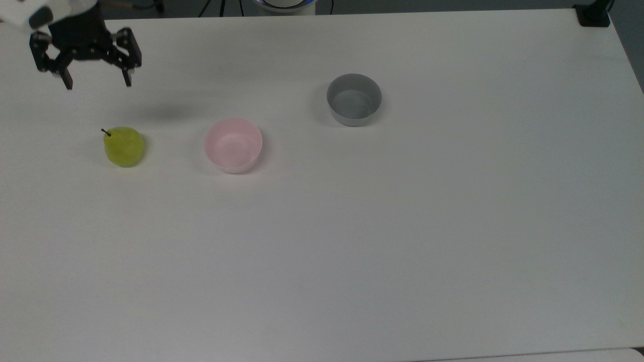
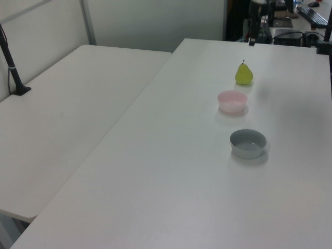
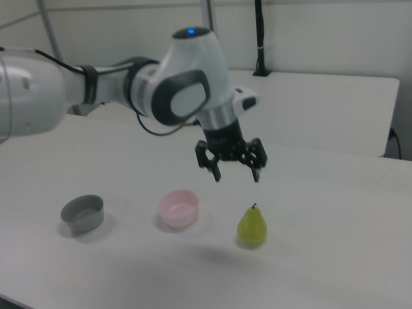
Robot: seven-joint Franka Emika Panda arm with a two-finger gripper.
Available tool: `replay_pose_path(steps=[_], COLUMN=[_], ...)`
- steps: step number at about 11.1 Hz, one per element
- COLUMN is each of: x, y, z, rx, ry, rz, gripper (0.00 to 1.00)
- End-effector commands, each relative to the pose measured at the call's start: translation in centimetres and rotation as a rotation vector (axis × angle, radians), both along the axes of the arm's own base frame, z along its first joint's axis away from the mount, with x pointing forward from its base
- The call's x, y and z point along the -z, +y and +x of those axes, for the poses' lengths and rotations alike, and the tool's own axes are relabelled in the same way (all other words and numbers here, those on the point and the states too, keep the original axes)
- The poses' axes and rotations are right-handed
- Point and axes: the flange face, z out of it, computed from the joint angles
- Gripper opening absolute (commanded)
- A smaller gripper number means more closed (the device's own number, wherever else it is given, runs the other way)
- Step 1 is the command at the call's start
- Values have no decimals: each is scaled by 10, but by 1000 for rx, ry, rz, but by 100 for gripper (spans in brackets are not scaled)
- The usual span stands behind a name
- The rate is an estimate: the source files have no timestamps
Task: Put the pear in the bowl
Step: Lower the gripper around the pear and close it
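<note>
End effector [image 1: 96, 83] spread wide, nothing between its fingers [image 1: 66, 80], hanging in the air above the white desk [image 1: 352, 241] near the top view's upper left corner. In the right view, end effector [image 3: 237, 175] pointing down from the white arm [image 3: 129, 90], raised well clear of the desk [image 3: 335, 212] and a little to the right view's left of the fruit below.

Pear [image 1: 124, 146] upright on the desk, untouched, stem toward the top view's upper left; apart from the end effector, which sits higher in the top view. Pear [image 3: 252, 226] in the right view just right of the pink bowl [image 3: 179, 208]. Pear [image 2: 244, 74] in the left view farthest back in the row.

Pink bowl [image 1: 233, 145] upright and open, to the top view's right of the pear, near but not touching. Grey bowl [image 1: 353, 99] farther to the top view's right and a little higher, well apart from the pink one. In the left view, pink bowl [image 2: 232, 100] between the pear and the grey bowl [image 2: 248, 143]. Grey bowl [image 3: 82, 213] at the right view's left end of the row.
</note>
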Motion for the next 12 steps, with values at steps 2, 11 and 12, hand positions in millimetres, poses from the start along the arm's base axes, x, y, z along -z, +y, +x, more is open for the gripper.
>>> replay_pose_path(steps=[2, 11, 12], x=[73, 154, 156], y=[-23, -20, -18], z=[9, 28, 30], rx=[15, 52, 53], ry=[28, 16, 18], rz=[-4, 4, 7], gripper=[100, 92, 77])
